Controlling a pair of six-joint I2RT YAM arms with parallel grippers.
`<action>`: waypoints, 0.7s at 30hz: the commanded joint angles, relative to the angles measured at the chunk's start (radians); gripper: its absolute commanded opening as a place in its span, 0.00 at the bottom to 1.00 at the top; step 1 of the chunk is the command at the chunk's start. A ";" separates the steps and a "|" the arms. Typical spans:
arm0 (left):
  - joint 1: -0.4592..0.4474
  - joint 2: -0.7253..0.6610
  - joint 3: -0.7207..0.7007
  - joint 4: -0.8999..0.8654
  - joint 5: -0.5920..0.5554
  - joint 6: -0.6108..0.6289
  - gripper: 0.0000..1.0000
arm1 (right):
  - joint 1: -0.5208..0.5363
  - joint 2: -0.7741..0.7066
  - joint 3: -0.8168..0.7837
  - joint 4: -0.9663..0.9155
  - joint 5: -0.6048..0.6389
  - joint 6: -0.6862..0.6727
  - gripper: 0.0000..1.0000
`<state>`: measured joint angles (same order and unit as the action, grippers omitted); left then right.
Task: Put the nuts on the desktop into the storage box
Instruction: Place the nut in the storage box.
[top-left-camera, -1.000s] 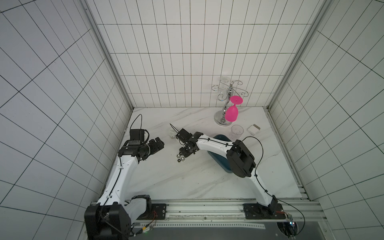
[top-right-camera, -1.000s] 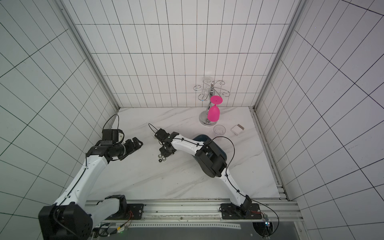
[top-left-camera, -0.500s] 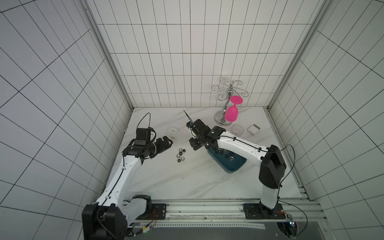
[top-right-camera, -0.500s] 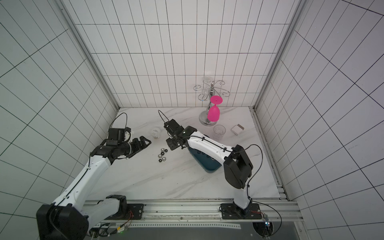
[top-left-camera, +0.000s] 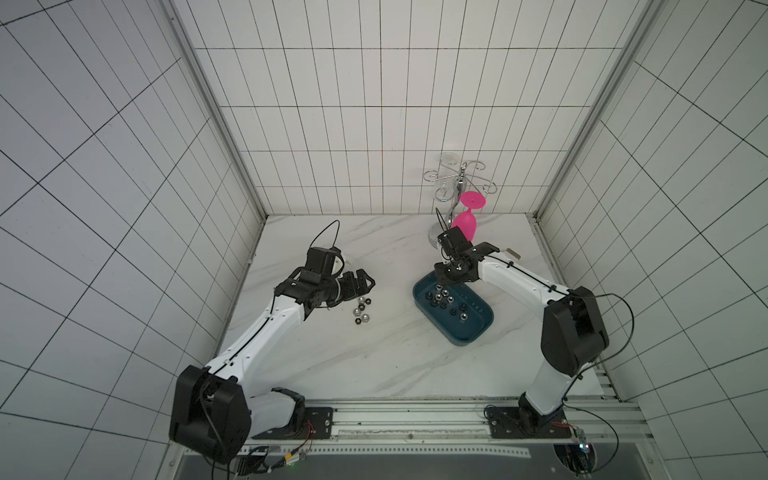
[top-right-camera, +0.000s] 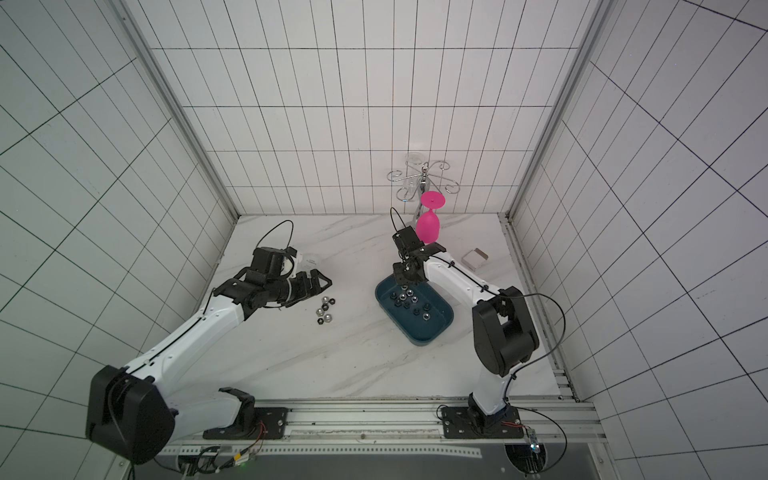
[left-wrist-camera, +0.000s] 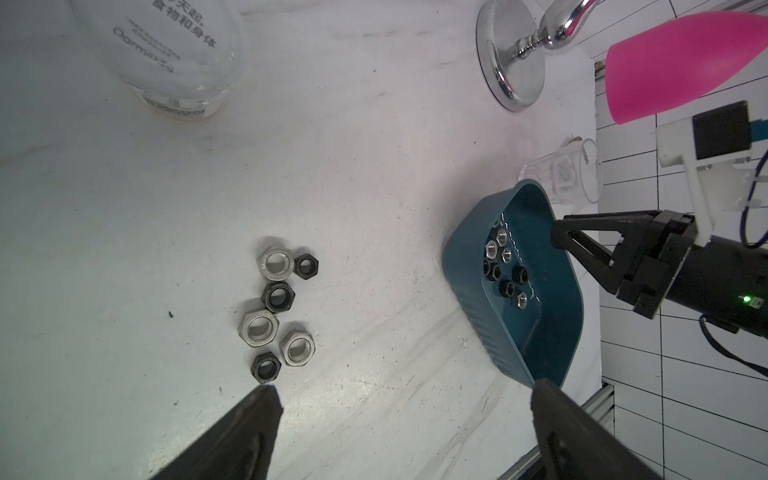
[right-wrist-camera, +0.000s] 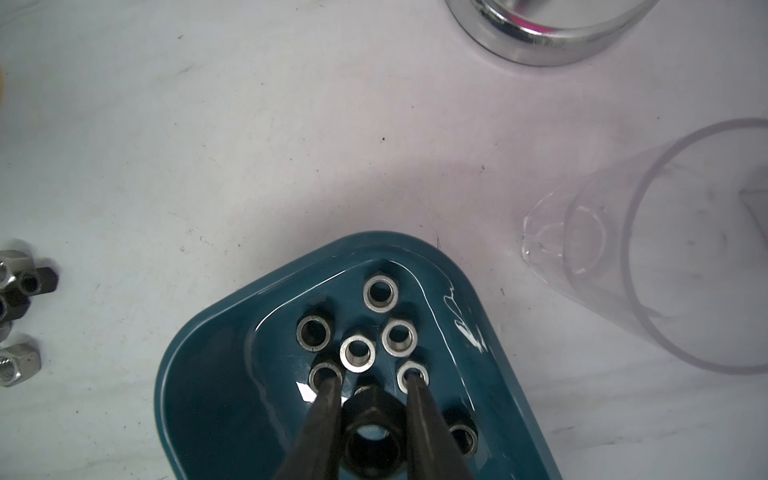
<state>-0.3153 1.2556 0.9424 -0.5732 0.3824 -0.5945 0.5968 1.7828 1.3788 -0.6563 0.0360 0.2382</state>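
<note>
The right gripper (right-wrist-camera: 370, 380) hangs over the box (top-left-camera: 469, 331), clamped on a black nut (right-wrist-camera: 372, 432).
The top views cannot resolve that nut; the right wrist view shows it. The left gripper (left-wrist-camera: 405, 397), jaws apart, is near six loose nuts (left-wrist-camera: 276, 316) on the desktop (left-wrist-camera: 374, 166), well apart from the box.

My two top views hang high above the front edge of the table (top-left-camera: 374, 353), side by side, facing down toward the back tiled walls (top-left-camera: 374, 124); from afar they share nearly the whole scene. My left wrist camera looks past my left jaws, close over the loose nuts (left-wrist-camera: 257, 328), across to the storage box (left-wrist-camera: 465, 282). My right wrist camera peers down along my right jaws, so near that the black nut (right-wrist-camera: 372, 415) between them looms large. Both wrist views share that box, those nuts and the clear cup (left-wrist-camera: 569, 174).
</note>
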 joint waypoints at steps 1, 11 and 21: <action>-0.004 0.013 0.028 0.032 -0.028 -0.001 0.98 | -0.007 0.070 0.035 -0.003 -0.033 -0.021 0.16; -0.001 0.028 0.053 -0.005 -0.063 0.024 0.98 | -0.006 0.178 0.111 -0.005 -0.061 -0.024 0.29; 0.048 0.002 0.059 -0.060 -0.082 0.041 0.98 | 0.005 0.094 0.119 -0.017 -0.047 -0.014 0.45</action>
<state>-0.2905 1.2785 0.9787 -0.6079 0.3214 -0.5739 0.5957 1.9461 1.4815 -0.6559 -0.0181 0.2173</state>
